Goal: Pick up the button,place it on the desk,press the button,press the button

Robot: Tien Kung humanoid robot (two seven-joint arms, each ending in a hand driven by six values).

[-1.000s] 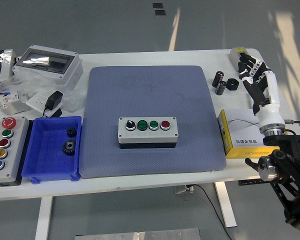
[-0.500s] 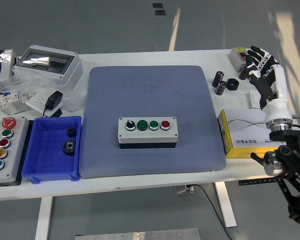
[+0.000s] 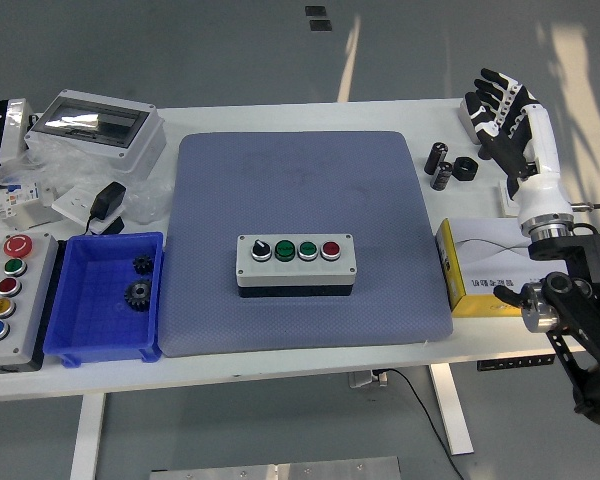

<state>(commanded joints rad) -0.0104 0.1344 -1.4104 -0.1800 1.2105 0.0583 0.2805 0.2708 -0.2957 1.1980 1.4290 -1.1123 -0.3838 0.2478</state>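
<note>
Button box [image 3: 296, 263] on blue mat [image 3: 305, 240]; no legible labels.

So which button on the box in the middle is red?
The rightmost button on the middle box. The two beside it are green, and the leftmost is a black knob.

Far-right box [image 3: 467, 112] behind right hand [image 3: 505, 120]

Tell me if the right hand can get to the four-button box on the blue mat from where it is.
Probably yes. The right robot hand hovers open at the table's far right corner, and the button box sits alone mid-mat with bare mat between them; only the small black cylinders lie near that path.
</note>
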